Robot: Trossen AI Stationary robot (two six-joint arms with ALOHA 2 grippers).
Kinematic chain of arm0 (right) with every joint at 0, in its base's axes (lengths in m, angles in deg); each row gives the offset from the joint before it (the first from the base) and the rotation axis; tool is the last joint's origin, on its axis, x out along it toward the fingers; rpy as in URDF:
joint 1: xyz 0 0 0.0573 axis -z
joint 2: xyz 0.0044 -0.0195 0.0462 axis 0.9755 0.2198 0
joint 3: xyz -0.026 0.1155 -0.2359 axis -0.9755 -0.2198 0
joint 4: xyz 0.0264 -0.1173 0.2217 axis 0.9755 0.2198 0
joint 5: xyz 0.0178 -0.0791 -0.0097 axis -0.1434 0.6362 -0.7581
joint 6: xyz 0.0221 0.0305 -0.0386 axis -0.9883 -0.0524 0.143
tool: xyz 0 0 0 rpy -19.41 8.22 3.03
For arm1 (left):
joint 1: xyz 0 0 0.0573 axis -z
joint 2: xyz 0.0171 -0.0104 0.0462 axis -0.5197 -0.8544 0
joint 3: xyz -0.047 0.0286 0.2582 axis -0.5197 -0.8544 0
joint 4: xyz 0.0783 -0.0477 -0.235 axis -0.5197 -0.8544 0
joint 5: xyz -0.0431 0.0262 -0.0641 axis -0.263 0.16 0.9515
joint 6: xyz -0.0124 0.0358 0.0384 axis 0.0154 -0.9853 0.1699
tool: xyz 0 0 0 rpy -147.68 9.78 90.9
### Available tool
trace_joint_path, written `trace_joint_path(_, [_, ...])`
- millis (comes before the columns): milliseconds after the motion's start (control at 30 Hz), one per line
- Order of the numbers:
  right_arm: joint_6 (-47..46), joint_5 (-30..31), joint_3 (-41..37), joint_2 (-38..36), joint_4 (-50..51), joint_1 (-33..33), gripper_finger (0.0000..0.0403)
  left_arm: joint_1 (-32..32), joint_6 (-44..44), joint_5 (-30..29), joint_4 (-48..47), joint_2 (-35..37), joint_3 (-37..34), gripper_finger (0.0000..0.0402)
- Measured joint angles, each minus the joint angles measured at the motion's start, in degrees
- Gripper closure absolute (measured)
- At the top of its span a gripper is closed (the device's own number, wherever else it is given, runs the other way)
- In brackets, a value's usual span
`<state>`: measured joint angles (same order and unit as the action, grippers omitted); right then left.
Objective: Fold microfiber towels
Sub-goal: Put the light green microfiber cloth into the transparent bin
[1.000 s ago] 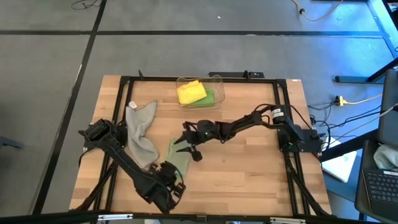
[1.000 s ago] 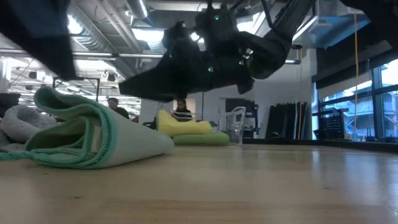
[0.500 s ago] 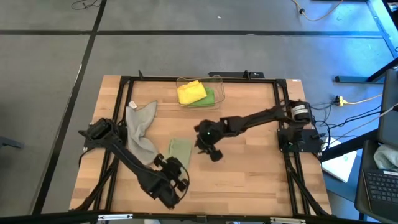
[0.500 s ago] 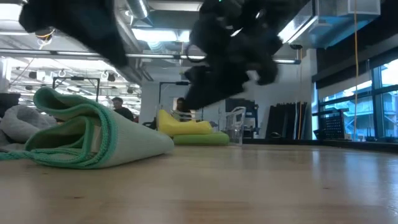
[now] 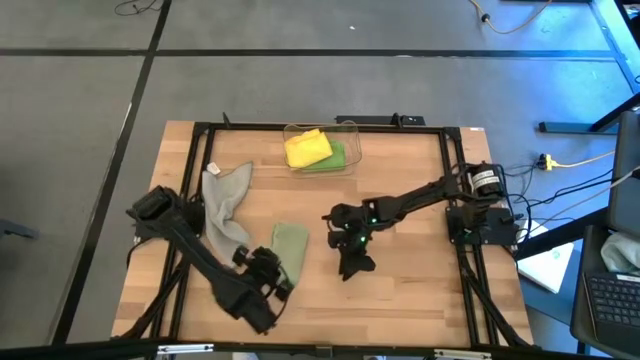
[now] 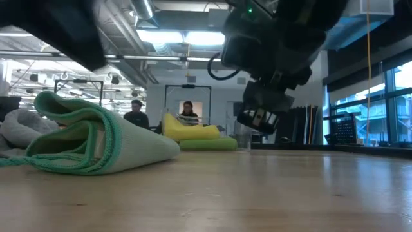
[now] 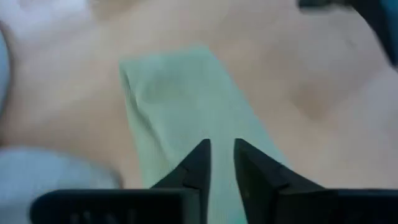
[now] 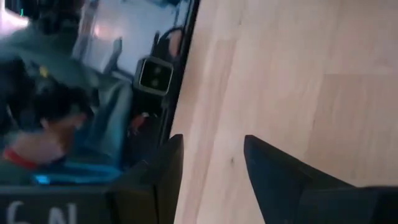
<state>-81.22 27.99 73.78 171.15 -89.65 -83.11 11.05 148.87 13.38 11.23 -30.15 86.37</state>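
Sage towel (image 5: 289, 247) folded on the tabletop (image 5: 420, 290), beside the grey towel (image 5: 224, 205). Left gripper (image 7: 221, 163) just over it, fingers slightly parted, holding nothing. Right gripper (image 5: 352, 268) over bare wood, fingers apart, empty. Yellow towel (image 5: 306, 147) on green towel (image 5: 336, 157) in the bin (image 5: 349, 130).

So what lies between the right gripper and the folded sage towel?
Only bare wooden tabletop, seen in the high view: the right gripper hangs apart from the sage towel, with nothing lying between them.
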Motion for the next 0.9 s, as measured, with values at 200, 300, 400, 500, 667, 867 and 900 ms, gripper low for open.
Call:
trace_joint_path(200, [-3.33,6.97,-2.11,0.00,-9.27,0.55,0.0230,5.46,2.33,11.41,-0.79,4.95,0.02,0.0277])
trace_joint_path(300, [-2.08,5.32,-2.40,0.00,-17.01,-0.11,0.0230,6.26,2.16,15.17,2.01,5.10,0.02,0.0269])
trace_joint_path(400, [8.73,-2.46,-1.63,0.00,-20.37,-1.42,0.0230,5.06,-3.06,19.47,6.67,5.10,0.02,0.0270])
trace_joint_path(500, [16.06,-7.39,-0.58,-0.02,-20.51,-2.46,0.0230,3.39,-4.64,19.99,11.73,5.10,0.02,0.0272])
trace_joint_path(667, [13.81,-2.10,-0.39,-0.02,-13.11,-4.00,0.0230,1.50,-4.39,22.07,12.52,5.27,0.02,0.0269])
trace_joint_path(867, [17.39,0.25,-7.51,0.04,-14.36,-6.91,0.0230,2.03,2.99,16.29,11.08,14.47,-6.07,0.0241])
trace_joint_path(900, [16.53,0.26,-9.87,0.07,-18.56,-7.29,0.0230,2.20,4.88,14.66,12.56,16.86,-8.61,0.0235])
